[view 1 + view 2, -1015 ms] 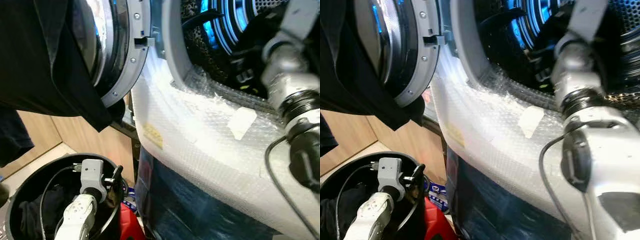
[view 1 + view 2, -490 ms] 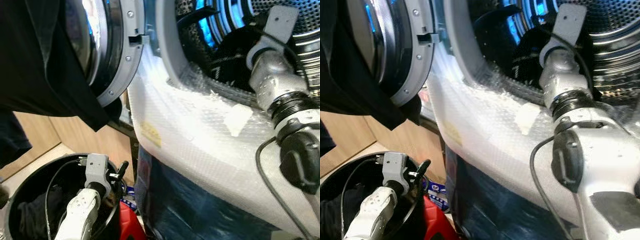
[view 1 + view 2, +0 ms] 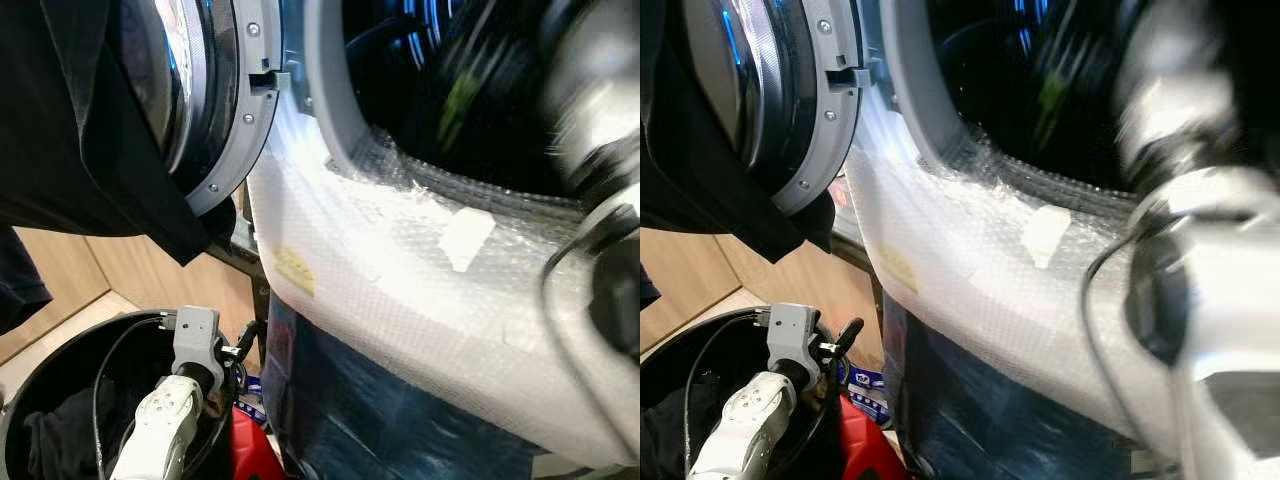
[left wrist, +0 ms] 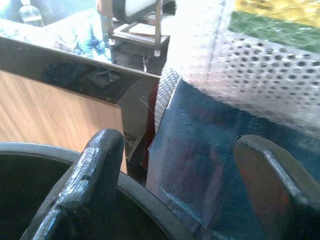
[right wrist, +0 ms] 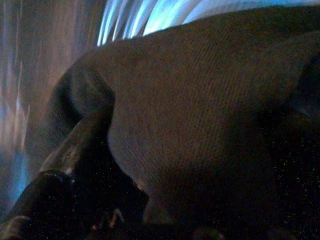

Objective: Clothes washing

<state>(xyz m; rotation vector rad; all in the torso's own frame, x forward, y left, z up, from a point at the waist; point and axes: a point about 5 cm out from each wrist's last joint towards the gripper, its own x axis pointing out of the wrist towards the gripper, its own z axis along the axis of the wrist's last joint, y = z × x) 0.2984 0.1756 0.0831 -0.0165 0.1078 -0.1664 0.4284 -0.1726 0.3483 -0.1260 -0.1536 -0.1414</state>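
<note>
The washing machine's round opening point(image 3: 400, 70) is in front of me, with its door point(image 3: 235, 130) swung open to the left. My right arm point(image 3: 1200, 250) reaches into the drum and is blurred by motion. In the right wrist view, my right gripper point(image 5: 150, 190) is pressed against dark woven cloth point(image 5: 200, 115) inside the drum. A black laundry basket point(image 3: 60, 355) stands low on the left with dark clothes point(image 3: 50, 440) in it. My left gripper point(image 4: 185, 145) hovers open over the basket's rim, holding nothing.
A dark garment point(image 3: 90, 130) hangs over the open door. Bubble wrap point(image 3: 400, 270) covers the washer's front below the opening. A red object point(image 3: 245, 450) sits between basket and washer. A wooden panel point(image 3: 60, 280) lies behind the basket.
My right arm has moved fast at the drum and now blurs across the opening, hiding the shiny drum wall. The left arm has stayed over the basket. The view shifted slightly.
</note>
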